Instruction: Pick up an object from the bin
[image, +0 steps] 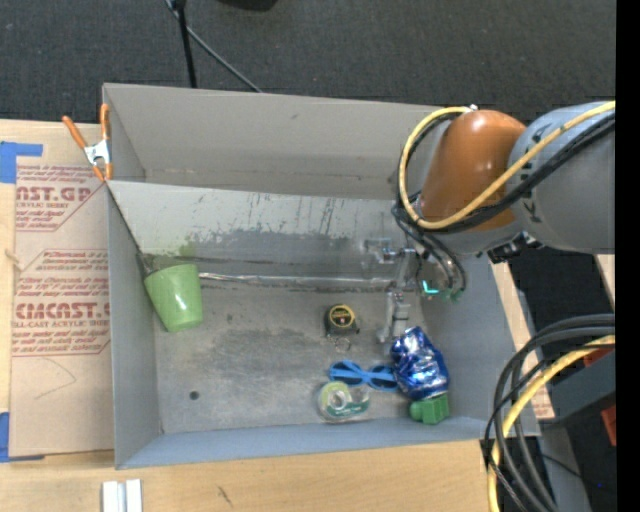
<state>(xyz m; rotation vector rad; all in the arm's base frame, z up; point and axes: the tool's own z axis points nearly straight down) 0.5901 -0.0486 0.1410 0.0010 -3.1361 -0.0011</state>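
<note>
Nothing's been lifted yet, probably; the gripper is parked right by the blue wrapper, and how open it is can't be told.

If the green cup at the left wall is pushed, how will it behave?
The cup seems to lie on its side, so it would probably roll. It looks like thin plastic, so likely light and easy to dent.
</note>
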